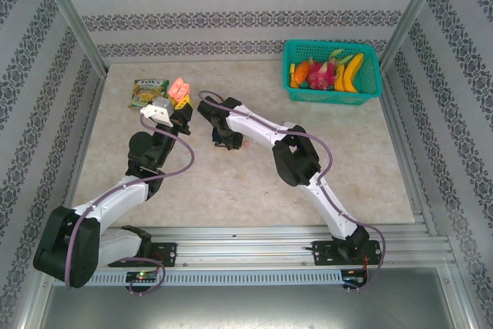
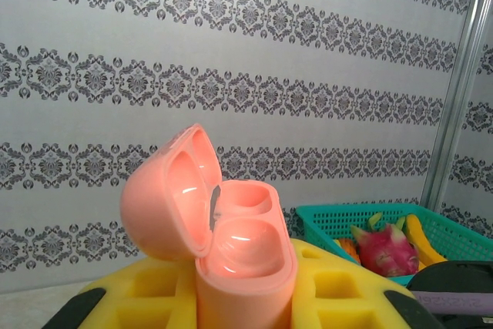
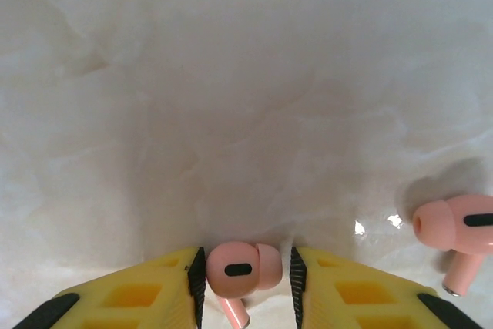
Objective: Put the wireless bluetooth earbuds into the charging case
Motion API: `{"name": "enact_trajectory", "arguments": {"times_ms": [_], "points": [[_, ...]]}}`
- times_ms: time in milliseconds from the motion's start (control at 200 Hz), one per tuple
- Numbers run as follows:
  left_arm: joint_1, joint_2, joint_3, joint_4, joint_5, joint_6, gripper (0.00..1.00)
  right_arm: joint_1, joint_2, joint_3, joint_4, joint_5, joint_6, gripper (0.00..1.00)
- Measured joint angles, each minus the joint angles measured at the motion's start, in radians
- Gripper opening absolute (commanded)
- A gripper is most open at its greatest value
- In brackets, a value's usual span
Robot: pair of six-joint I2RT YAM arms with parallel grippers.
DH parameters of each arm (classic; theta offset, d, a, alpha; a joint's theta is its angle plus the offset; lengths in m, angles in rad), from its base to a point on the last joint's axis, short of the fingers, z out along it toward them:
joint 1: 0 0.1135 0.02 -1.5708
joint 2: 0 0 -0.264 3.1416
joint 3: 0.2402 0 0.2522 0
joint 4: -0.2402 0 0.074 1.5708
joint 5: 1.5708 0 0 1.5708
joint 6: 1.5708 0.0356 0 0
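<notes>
My left gripper [image 2: 243,302] is shut on the base of a pale pink charging case [image 2: 245,261] and holds it upright above the table, lid swung open to the left, both wells empty. From above, that case [image 1: 179,90] sits at the left arm's tip. My right gripper [image 3: 245,273] is down at the table [image 3: 246,98], open, its jaws either side of a pink earbud [image 3: 235,267]. The left pad is against the earbud and a small gap shows on the right. A second pink earbud [image 3: 456,229] lies on the table to the right. Seen from above, the right gripper [image 1: 228,142] is near the table's middle.
A green basket [image 1: 288,63] of toy fruit stands at the back right. A green snack packet [image 1: 149,92] lies at the back left, just beside the raised case. Patterned walls and metal posts close in the table.
</notes>
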Motion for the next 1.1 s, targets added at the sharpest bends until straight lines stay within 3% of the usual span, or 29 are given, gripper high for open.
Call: {"name": "enact_trajectory", "arguments": {"times_ms": [1104], "points": [[0.000,0.000,0.000,-0.006,0.011,0.000,0.00,-0.012,0.035,0.064,-0.016,-0.001,-0.002,0.41]]}}
